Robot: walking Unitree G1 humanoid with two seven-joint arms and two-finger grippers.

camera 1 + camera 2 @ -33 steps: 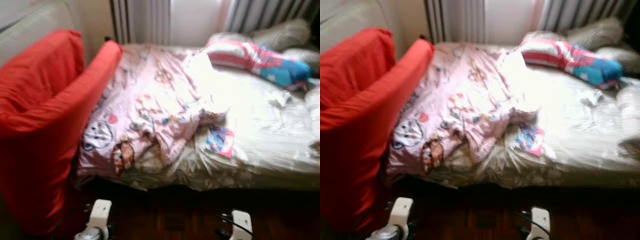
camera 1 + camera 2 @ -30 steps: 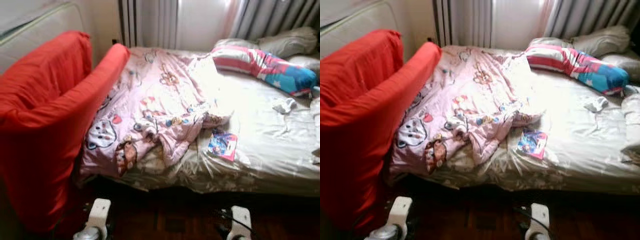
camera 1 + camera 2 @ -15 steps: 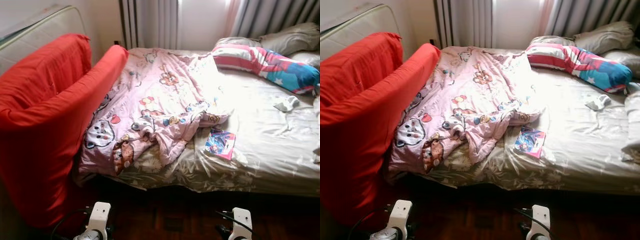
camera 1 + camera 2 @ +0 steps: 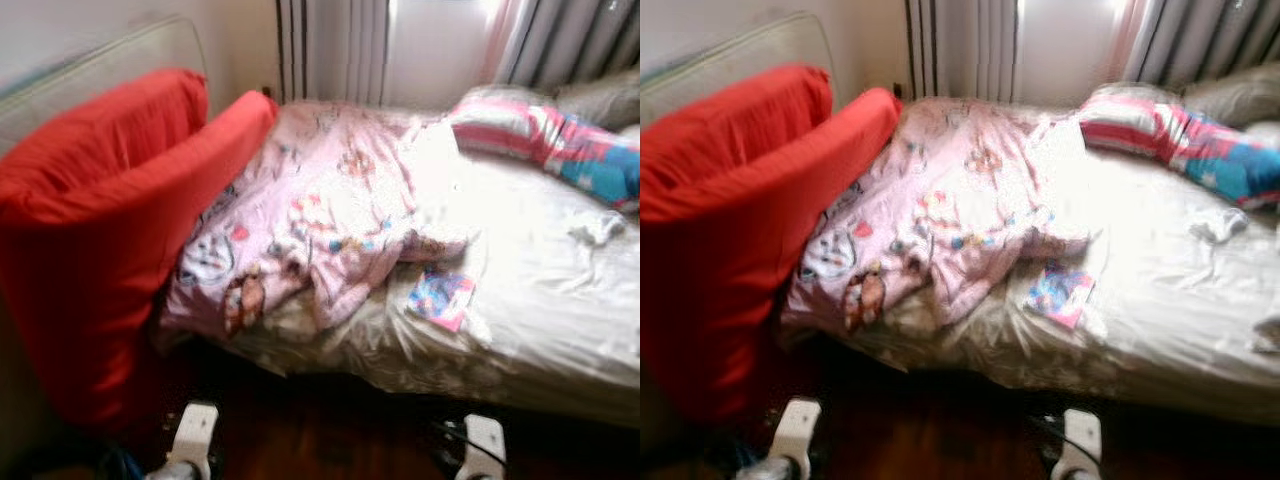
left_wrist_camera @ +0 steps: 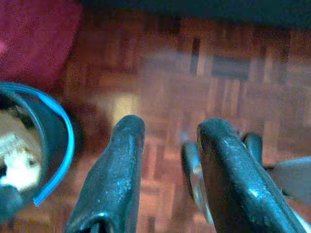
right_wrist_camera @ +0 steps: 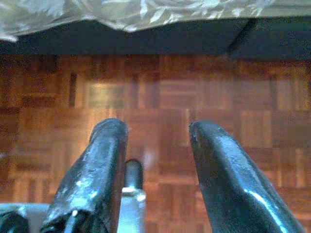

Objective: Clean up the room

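Left eye view, blurred: a crumpled pink cartoon-print quilt (image 4: 330, 215) sprawls over the cream-sheeted bed (image 4: 560, 300), a small colourful booklet (image 4: 440, 297) just beside its edge. Left gripper (image 5: 167, 165) and right gripper (image 6: 158, 167) hang over parquet floor (image 6: 160, 92) — fingers parted, holding nothing.

Bed (image 4: 560, 330) with pink quilt (image 4: 340, 215), booklet (image 4: 440, 298), striped pillow (image 4: 545, 135).
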